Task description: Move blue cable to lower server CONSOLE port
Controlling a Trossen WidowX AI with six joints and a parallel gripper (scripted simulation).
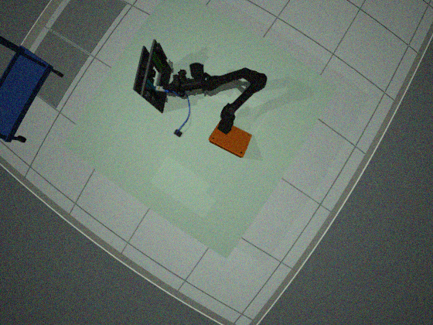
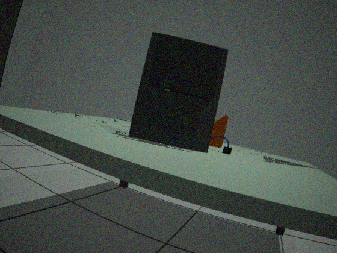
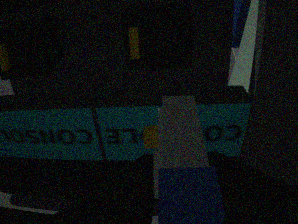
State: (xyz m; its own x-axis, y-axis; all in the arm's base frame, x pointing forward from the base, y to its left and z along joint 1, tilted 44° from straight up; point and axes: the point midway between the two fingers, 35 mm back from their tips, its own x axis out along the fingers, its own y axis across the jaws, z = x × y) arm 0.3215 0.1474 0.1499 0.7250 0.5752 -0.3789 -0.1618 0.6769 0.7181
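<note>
My gripper (image 1: 170, 90) (image 3: 180, 163) is shut on the cable's plug, close in front of the two dark server units (image 1: 157, 77) (image 2: 179, 90). The plug (image 3: 180, 132) is grey with a blue rear part and points up the wrist view. It covers the middle of the right CONSOLE label (image 3: 225, 131), on a teal strip, upside down in this view. A yellow patch (image 3: 150, 136) shows at the plug's left side. Whether the plug's tip is in a port cannot be told. The blue cable (image 1: 189, 110) (image 2: 224, 137) hangs from the gripper to a dark block (image 1: 178, 133) (image 2: 227, 150).
The arm's orange base plate (image 1: 232, 141) (image 2: 219, 132) is on the pale green table top (image 1: 185, 228) (image 2: 180, 162). A blue cart (image 1: 23, 89) stands beyond the table at the left. Another CONSOLE label (image 3: 60, 136) is left of the plug. The wrist view is dark and grainy.
</note>
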